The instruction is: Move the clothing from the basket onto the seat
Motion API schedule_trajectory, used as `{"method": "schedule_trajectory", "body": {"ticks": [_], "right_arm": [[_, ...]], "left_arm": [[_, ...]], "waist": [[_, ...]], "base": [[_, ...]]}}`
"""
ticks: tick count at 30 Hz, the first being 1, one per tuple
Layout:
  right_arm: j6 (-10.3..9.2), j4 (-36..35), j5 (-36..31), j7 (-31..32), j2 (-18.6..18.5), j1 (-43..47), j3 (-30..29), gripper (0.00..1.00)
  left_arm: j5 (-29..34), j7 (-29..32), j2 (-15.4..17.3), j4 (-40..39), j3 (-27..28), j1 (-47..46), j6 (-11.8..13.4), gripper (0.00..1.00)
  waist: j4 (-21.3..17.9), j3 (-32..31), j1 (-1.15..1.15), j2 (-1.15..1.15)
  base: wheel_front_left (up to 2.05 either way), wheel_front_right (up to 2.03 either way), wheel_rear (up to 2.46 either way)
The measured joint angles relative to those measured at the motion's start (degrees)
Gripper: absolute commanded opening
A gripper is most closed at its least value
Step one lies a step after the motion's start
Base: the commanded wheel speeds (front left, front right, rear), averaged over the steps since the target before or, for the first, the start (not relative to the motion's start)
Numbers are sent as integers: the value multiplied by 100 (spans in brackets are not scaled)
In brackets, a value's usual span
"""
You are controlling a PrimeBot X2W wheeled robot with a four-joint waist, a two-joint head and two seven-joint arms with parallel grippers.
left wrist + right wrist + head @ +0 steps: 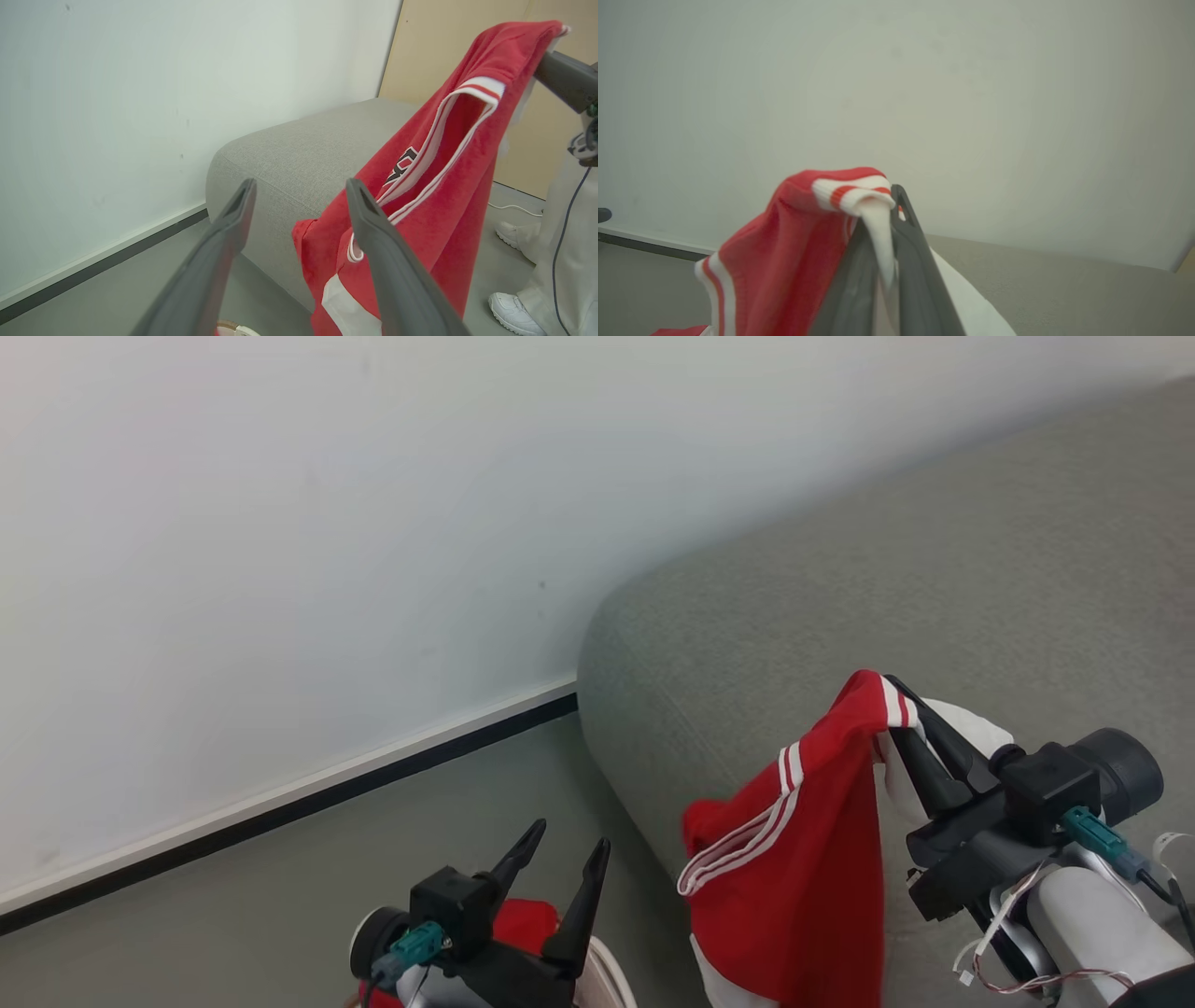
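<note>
A red garment with white stripes, the clothing (pixel 803 859), hangs from my right gripper (pixel 892 705), which is shut on its top edge above the front corner of the grey seat (pixel 840 597). The right wrist view shows the clothing (pixel 794 242) pinched between the right gripper's (pixel 889 205) closed fingers. From the left wrist the clothing (pixel 434 186) dangles in front of the seat (pixel 289 154). My left gripper (pixel 560 845) stands open at the lower left, above the basket (pixel 611 975), whose rim peeks out with more red cloth (pixel 523 924) inside. Between the left gripper's (pixel 299 191) fingers is nothing.
A white wall (pixel 280 523) with a dark skirting strip (pixel 280 812) runs behind the grey floor (pixel 280 915). A person's white shoes (pixel 511 308) and pale trouser legs stand at the right of the left wrist view, by a beige panel (pixel 467 46).
</note>
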Motion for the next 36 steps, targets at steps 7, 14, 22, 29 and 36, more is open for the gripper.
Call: {"method": "schedule_trajectory", "body": {"ticks": [7,14,22,29,36], "right_arm": [[-25,-337,20,94,-196,57,-142,0],[34,-352,103,222,-215,-365,-305,0],[210,3,185,411,-391,-1759,-691,0],[353,487,114,637,-633,-3265,-879,0],[360,1369,126,932,-929,-4860,-1285,0]], "left_arm": [[47,-16,-18,-82,-89,76,92,100],[181,-16,7,-172,-102,72,148,100],[296,36,157,-430,-88,12,250,100],[398,113,350,-761,-26,-232,296,100],[611,240,620,-1337,68,-580,344,100]], "waist": [[-315,113,0,0],[-392,387,0,0],[-309,778,1,0],[-106,1219,1,0],[241,1844,1,1]], "base": [[0,0,0],[0,0,0],[0,0,0],[0,0,0],[0,0,0]]}}
